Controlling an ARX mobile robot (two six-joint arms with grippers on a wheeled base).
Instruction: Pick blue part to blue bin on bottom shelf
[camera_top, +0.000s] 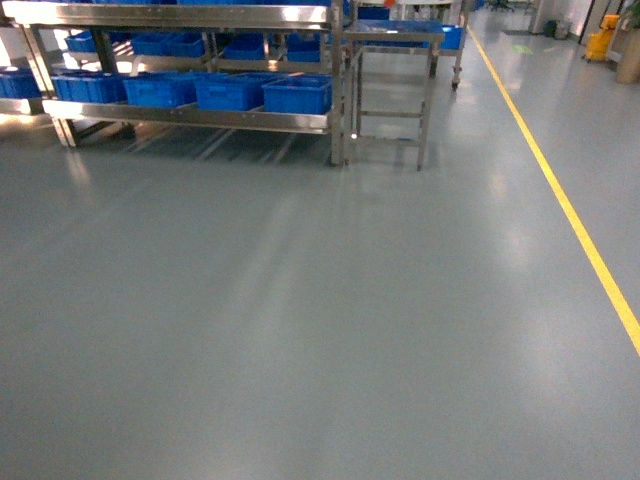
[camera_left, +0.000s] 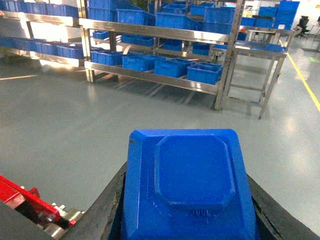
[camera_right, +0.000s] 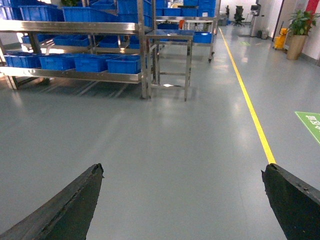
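Closest to the left wrist camera was the blue part (camera_left: 192, 185), filling the bottom of that view, gripped in the left claw (camera_left: 187, 210); black fingers (camera_left: 107, 202) showed on both sides of it, pressed against its flanks. Part had a raised eight-sided panel on top. Red frame piece (camera_left: 22, 200) sat at lower left of that view.

Right claw (camera_right: 182, 200) was spread wide with nothing between; only two black fingertips (camera_right: 70, 205) showed at the bottom corners of the right wrist view, grey floor (camera_right: 175, 150) in the gap.

Head view, left to right: steel rack (camera_top: 190, 15) at upper left, well apart from the robot across bare floor. Bottom shelf (camera_top: 185, 116) carried a row of blue bins; the rightmost blue bin (camera_top: 297, 94) sat just beside the rack's end post. Couldn't tell what was inside any of them from there. Right of the rack stood a small steel desk (camera_top: 395, 40), then a yellow line (camera_top: 560, 190) ran along the floor toward the far end. Neither arm was visible in the head view.
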